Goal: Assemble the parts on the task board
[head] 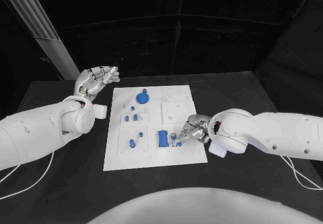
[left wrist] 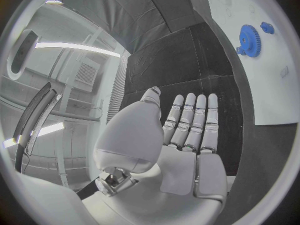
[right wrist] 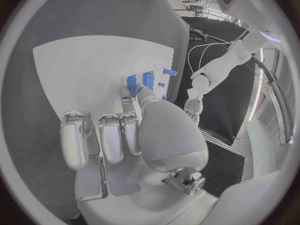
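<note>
The black table (head: 269,186) carries the white task board (head: 151,156), lying flat at its middle.

Dim dark surroundings, bright white task board (head: 153,126), soft focus, fisheye bending in wrist views

The flat white plastic task board (head: 152,156) holds small blue plastic parts (head: 164,138) on the black counter (head: 242,186).

Matt black table (head: 60,186), smooth white task board (head: 151,156), blue plastic parts (head: 143,97)
</note>
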`<state>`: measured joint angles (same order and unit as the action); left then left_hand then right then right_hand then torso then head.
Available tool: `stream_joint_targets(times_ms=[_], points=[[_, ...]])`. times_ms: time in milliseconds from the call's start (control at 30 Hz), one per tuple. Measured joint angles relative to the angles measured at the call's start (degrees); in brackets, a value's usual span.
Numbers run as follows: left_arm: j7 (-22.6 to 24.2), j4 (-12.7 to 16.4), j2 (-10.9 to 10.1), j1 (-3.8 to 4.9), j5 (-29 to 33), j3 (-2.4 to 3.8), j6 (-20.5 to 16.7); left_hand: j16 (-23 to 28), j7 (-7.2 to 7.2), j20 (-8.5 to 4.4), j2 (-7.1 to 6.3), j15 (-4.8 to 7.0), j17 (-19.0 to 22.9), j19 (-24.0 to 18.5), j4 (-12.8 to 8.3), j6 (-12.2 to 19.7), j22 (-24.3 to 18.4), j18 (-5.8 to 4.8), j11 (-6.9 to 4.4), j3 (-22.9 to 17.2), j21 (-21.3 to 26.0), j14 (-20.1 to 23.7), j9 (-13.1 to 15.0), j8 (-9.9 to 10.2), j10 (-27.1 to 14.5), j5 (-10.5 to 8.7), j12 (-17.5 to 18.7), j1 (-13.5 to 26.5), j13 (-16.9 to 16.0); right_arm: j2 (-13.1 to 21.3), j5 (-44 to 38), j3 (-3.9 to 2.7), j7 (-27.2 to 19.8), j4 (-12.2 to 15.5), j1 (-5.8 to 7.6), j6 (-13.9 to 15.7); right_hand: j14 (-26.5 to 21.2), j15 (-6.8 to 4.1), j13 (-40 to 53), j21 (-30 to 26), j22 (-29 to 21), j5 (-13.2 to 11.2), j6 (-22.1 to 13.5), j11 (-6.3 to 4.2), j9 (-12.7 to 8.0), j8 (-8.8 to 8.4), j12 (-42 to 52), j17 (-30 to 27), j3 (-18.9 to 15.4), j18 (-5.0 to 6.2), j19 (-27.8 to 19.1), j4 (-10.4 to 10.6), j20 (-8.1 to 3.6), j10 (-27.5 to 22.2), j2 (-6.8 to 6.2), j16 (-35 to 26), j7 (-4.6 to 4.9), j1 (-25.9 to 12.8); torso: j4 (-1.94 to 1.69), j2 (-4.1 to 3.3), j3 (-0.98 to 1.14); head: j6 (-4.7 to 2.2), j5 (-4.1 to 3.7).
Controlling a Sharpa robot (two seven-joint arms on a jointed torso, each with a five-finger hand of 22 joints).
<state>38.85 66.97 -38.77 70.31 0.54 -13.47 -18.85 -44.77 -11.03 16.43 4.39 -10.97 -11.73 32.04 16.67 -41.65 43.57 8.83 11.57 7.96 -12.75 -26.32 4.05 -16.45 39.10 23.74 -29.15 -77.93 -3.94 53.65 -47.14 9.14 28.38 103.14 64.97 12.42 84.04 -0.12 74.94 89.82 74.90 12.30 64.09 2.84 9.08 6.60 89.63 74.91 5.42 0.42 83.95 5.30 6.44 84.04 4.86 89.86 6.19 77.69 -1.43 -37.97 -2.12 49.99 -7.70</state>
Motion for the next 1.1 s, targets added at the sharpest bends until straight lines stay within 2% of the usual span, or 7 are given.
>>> stream_joint_targets(times_ms=[900, 1100], points=[[0.00, -0.02, 0.03, 0.00, 0.00, 0.00, 0.04, 0.00, 0.00, 0.00, 0.00, 0.00, -0.01, 0.00, 0.00, 0.00, 0.00, 0.00, 0.00, 0.00, 0.00, 0.00, 0.00, 0.00, 0.00, 0.00, 0.00, 0.00, 0.00, -0.70, -0.12, 0.03, 0.21, -0.37, -0.03, 1.89, 0.00, 0.01, 0.00, 0.00, 0.00, -0.11, 0.38, 0.01, -0.17, 0.00, 0.00, 0.00, 0.00, 0.00, 0.01, -0.02, -0.44, 0.00, -0.26, 0.00, -0.04, -0.26, 0.03, -0.01, 0.02, 0.00, -0.19], [0.00, -0.05, 0.04, -0.01, 0.00, 0.00, 0.05, 0.00, 0.00, 0.00, 0.00, 0.00, 0.12, 0.00, 0.00, 0.00, -0.05, 0.00, 0.00, 0.00, 0.00, 0.00, 0.00, 0.00, 0.00, 0.00, 0.00, 0.00, 0.00, -0.71, -0.14, 0.01, 0.43, -0.29, -0.03, 1.94, -0.08, -0.32, 0.00, 0.00, 0.00, -0.13, 1.08, -0.21, -0.31, -0.18, 0.00, 0.00, 0.16, 0.01, 0.01, 0.15, -0.44, -0.21, -0.26, 0.00, -0.34, -0.26, 0.03, 0.00, 0.02, 0.00, -0.18]])
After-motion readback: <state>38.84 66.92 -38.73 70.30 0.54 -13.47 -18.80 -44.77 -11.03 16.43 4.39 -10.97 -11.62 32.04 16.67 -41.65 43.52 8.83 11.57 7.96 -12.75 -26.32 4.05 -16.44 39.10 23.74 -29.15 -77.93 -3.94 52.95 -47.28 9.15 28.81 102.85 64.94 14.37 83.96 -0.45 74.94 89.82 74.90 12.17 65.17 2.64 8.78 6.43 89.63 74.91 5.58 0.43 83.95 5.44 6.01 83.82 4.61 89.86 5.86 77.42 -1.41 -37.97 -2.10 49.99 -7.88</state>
